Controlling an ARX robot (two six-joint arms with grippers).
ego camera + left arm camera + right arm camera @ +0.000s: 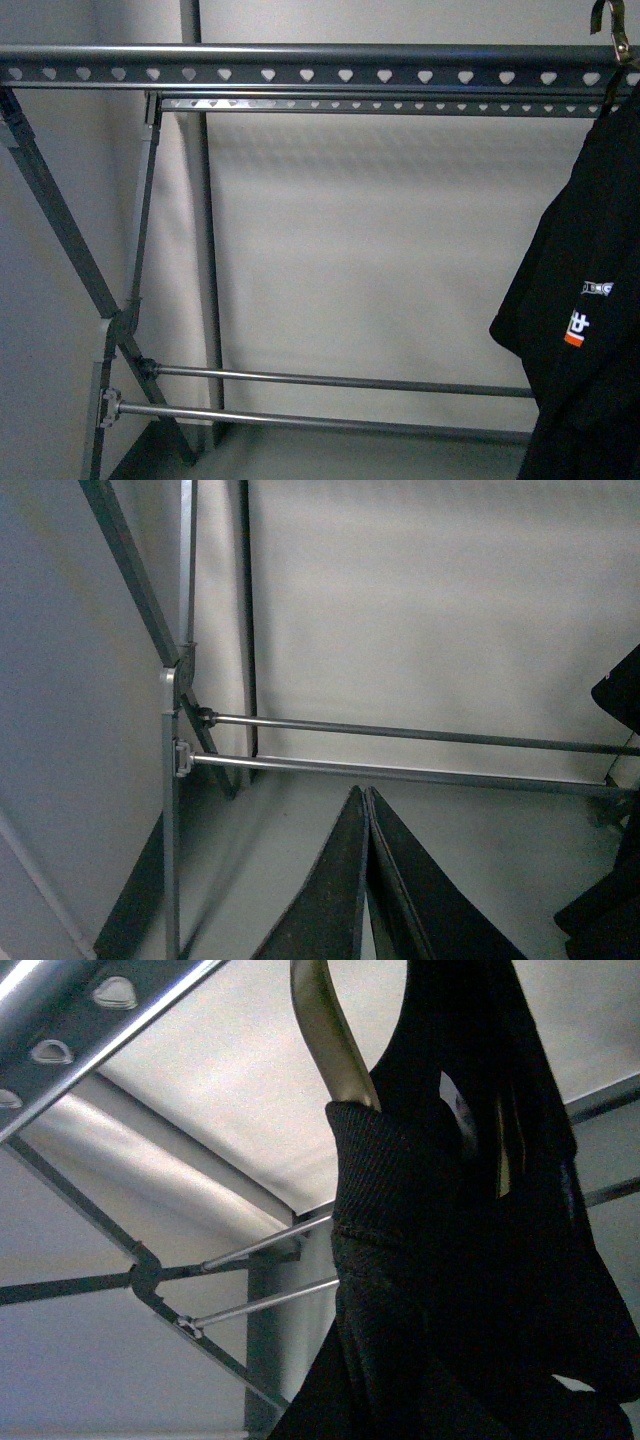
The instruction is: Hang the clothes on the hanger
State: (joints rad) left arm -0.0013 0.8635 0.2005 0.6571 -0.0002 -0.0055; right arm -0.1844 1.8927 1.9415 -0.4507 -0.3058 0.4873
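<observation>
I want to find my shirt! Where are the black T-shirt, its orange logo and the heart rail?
black T-shirt (600, 220), front view, the hanging body.
logo patch (575, 330), front view, the patch's middle.
heart rail (300, 70), front view, the top rail's middle.

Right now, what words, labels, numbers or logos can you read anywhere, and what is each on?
Nothing reads clearly.
White-and-orange logo patch on the black short-sleeved T-shirt: too blurred to read.
Small strip label above it: too small.
White neck tag: unreadable.
Grey metal clothes rack: no text, only heart-shaped holes.
</observation>
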